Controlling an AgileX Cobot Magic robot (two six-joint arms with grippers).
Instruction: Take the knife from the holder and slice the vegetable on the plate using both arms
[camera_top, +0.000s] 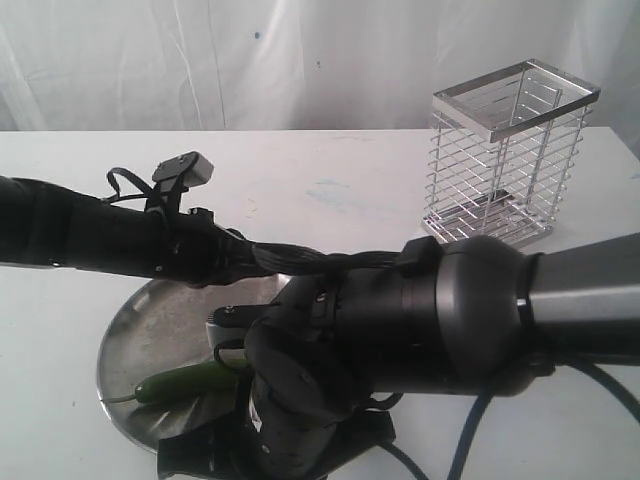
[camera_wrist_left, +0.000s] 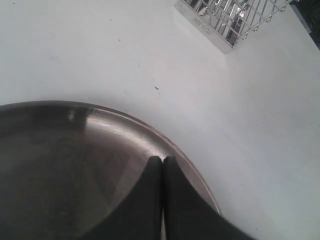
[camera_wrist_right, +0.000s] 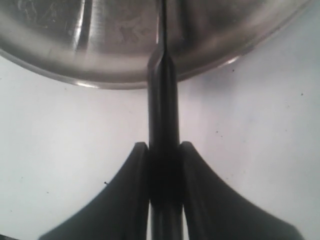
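Right hand (camera_wrist_right: 164, 150): clamped on knife (camera_wrist_right: 163, 95) handle, blade reaching over plate (camera_wrist_right: 45, 56) rim.
Left hand (camera_wrist_left: 162, 161): pads together, empty, over plate.
Vegetable (camera_top: 185, 380): lying on plate.
Holder (camera_top: 512, 160): empty, on desk (camera_top: 330, 190).
Handling: pin vegetable with left hand first; lower blade square across it.

White surface (camera_top: 330, 190), upright chrome wire holder (camera_top: 510, 160) at the back right, round steel plate (camera_top: 140, 340) at the front left, slender green vegetable (camera_top: 185, 380) lying on it, black left arm (camera_top: 90, 235) and bulky right arm (camera_top: 470, 310) meeting above the plate
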